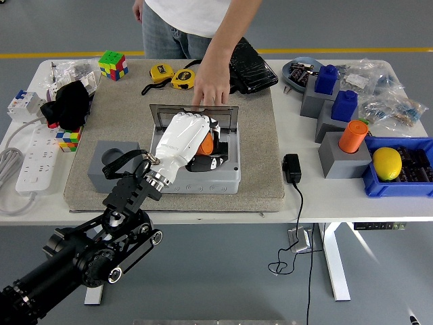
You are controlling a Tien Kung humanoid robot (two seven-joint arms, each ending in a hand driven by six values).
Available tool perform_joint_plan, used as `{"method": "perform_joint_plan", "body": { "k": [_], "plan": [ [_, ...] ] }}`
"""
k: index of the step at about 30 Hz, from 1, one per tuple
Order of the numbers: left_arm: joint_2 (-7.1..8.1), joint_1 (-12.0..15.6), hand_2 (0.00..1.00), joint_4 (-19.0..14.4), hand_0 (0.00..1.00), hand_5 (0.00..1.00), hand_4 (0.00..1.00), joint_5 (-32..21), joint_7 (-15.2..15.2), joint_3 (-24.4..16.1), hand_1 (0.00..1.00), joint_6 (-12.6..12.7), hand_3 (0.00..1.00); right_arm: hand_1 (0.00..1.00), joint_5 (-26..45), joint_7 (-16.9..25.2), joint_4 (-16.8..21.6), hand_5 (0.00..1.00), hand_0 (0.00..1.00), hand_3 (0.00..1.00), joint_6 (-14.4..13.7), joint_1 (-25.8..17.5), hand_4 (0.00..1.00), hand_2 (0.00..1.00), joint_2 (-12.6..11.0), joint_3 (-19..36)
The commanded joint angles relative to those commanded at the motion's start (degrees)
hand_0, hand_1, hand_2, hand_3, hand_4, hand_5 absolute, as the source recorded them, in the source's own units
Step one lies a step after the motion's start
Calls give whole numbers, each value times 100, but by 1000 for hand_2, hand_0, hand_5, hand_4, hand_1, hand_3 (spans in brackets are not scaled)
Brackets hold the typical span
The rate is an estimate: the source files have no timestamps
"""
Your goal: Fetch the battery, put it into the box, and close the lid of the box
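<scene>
My left hand (200, 139), white with a black arm, reaches in from the lower left and hangs over the open grey box (229, 179) on the tan mat. Its fingers are curled around an orange battery (206, 145), held just above the box's inside. Something black lies in the box under the hand, partly hidden. The clear lid (162, 112) stands up at the box's far edge. A person's hand (211, 87) rests on the lid's top edge from the far side. My right arm is out of view.
An empty grey holder block (108, 162) sits left of the box. A white power strip (30, 159) lies far left, a black charger (292, 168) right of the mat. Grey blocks with an orange cylinder (353, 135) and a blue bin (399, 184) fill the right side.
</scene>
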Motion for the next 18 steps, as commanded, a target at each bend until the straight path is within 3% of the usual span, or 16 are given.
{"method": "perform_joint_plan", "body": {
  "k": [7,18],
  "plan": [
    [-23,-7,62,-178,49,77,848,-63,8,206,2,10,59,779,7,1,0,998,824,794,-1,14,998,757,-6,-10],
    [-43,-160,63,207,49,99,843,-134,-58,166,2,72,59,780,10,-15,0,998,822,794,1,25,998,758,-25,-77]
  ]
}}
